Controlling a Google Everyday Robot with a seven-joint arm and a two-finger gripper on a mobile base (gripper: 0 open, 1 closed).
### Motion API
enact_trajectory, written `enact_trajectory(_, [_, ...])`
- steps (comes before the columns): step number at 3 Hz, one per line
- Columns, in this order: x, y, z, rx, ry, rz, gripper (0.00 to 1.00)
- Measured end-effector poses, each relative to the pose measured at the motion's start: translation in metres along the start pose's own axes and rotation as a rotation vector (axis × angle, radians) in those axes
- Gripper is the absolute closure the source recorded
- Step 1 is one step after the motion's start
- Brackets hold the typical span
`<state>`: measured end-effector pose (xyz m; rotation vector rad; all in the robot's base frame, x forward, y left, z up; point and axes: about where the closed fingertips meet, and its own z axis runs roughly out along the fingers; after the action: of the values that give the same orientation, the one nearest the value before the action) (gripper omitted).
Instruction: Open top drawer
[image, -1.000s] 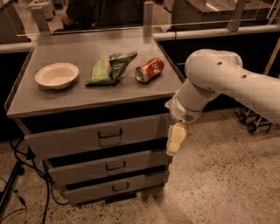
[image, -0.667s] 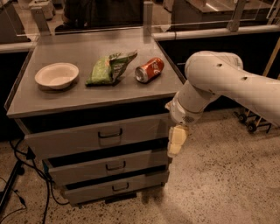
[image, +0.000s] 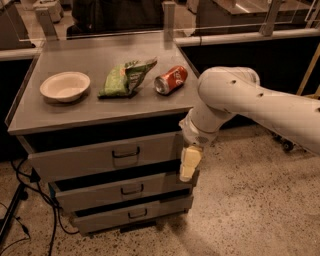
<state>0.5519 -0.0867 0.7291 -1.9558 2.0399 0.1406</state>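
- Top drawer, the widest and tallest of three grey metal drawer fronts, directly under the grey cabinet top; a dark gap shows above its upper edge, and I cannot say whether it is slightly out or fully home.
- Dark loop handle at the centre of that front; I judge this the only sensible hold, a rigid bar to hook or pinch from the front and pull straight outward; the flat painted front looks smooth and offers nothing to grip.
- Handling, as I judge it: stiff sheet metal, not fragile, with some weight on its runners; an off-centre or slanted pull could make it bind.
- Cream-coloured two-finger gripper, pointing down just beside the right end of the top drawer, well apart from the handle; whether it is released or clenched I cannot tell; it grasps nothing that I can see.
- White robot arm, reaching in from the right above the speckled floor.
- Two shorter grey drawers below, middle and bottom, each with a smaller handle; not my target.
- On the cabinet top: a white round bowl, a crumpled green snack bag, a red soda can lying on its side; a jerky pull might set the can rolling.
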Motion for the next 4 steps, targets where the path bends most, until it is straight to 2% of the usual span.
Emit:
enact_trajectory(1, [-0.008, -0.024, 0.016, 0.013, 0.009, -0.012, 0.00])
enact_trajectory(3, [-0.007, -0.020, 0.043, -0.030, 0.021, -0.014, 0.00])
enact_trajectory(4, [-0.002, -0.034, 0.049, -0.020, 0.037, -0.026, 0.00])
